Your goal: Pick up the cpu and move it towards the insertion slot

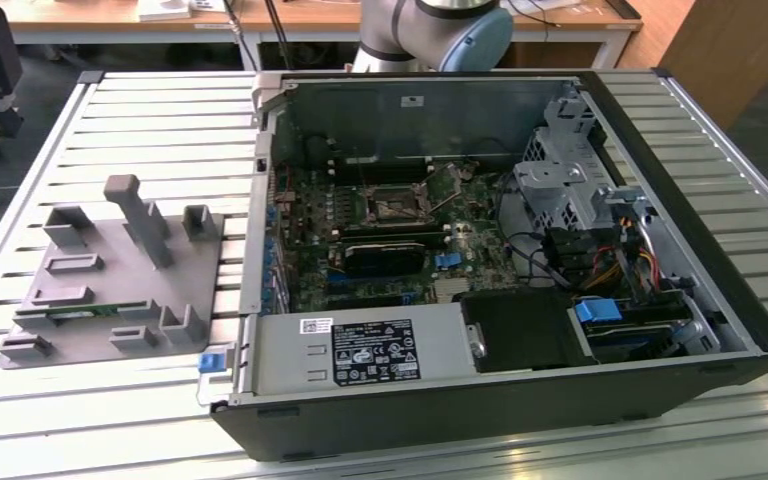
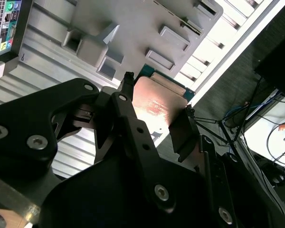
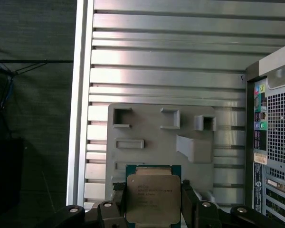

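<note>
Flat silvery cpu point(image 3: 153, 197) in pincer point(image 3: 153, 203) grip

Above the grey fixture point(image 3: 152, 123), itself matt moulded plastic, the cpu point(image 3: 153, 198) showed a brushed metal top with a dull sheen and a green board rim. The fingers point(image 3: 188, 202) of the gripper point(image 3: 153, 205) pinching it were matt black, perhaps anodised metal. Under the fixture, the table point(image 3: 171, 47) was ribbed, satin-bright aluminium. Beside the fixture, the computer case point(image 1: 491, 410) was smooth black painted metal.
</note>
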Robot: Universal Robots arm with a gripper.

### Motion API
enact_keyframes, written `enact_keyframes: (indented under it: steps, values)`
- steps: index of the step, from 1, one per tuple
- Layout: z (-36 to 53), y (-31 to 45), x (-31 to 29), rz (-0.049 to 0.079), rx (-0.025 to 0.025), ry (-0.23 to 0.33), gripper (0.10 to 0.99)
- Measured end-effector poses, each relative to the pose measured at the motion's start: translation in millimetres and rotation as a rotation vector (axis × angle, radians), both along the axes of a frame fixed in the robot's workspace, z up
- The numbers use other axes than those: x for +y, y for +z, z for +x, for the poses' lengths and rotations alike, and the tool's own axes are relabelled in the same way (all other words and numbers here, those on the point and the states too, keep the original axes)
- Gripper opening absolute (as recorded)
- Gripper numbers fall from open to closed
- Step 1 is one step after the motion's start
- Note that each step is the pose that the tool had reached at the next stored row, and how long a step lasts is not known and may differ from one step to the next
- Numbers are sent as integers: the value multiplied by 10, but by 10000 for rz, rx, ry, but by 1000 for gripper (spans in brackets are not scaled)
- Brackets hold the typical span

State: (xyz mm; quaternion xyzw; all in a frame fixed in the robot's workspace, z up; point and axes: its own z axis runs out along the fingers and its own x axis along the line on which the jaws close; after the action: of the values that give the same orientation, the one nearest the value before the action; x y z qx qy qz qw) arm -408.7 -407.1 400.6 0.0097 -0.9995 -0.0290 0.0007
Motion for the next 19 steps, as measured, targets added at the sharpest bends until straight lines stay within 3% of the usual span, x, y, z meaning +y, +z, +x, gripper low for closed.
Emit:
enact_keyframes:
  steps: [19]
  values:
    - [81, 0, 0, 0, 0, 0, 545]
